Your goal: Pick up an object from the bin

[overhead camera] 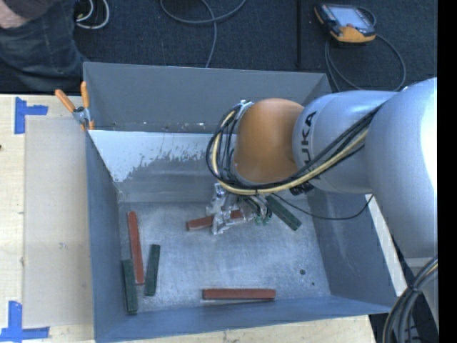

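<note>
Hand (226, 219) sits mid-frame, at the right end of a short red-brown stick (199, 224) on the bin (214, 106) floor. Can't tell how open it is. Stick looks light, stiff and thin, so you'd pinch across its narrow width, nearer mid-length.

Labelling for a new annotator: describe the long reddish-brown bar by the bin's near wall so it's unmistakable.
Find the grey bin, then its floor along the near wall, at the view's bottom. The reddish-brown bar lies flat there, running left to right. It lies alone; the other long reddish-brown stick runs front to back at the left, beside two dark green sticks.
</note>
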{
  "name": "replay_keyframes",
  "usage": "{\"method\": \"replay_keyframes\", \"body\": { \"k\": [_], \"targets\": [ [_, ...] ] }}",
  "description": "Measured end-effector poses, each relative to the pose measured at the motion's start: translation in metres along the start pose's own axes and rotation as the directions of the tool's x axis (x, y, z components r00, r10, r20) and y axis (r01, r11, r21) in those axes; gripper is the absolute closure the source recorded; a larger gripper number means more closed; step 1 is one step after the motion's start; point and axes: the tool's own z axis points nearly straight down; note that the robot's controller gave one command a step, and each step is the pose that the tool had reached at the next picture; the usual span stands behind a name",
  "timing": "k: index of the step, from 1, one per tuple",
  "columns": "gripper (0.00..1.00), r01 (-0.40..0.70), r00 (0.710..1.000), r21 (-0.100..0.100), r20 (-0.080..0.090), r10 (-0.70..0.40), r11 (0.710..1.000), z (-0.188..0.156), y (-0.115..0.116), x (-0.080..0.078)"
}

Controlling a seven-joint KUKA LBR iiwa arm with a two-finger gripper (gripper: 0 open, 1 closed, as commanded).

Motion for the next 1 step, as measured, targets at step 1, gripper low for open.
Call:
{"method": "replay_keyframes", "body": {
  "k": [1],
  "targets": [
    [1.00, 0.046, 0.999, 0.001, -0.007, -0.046, 0.999, -0.1940, 0.0024, -0.0070]
  ]
}}
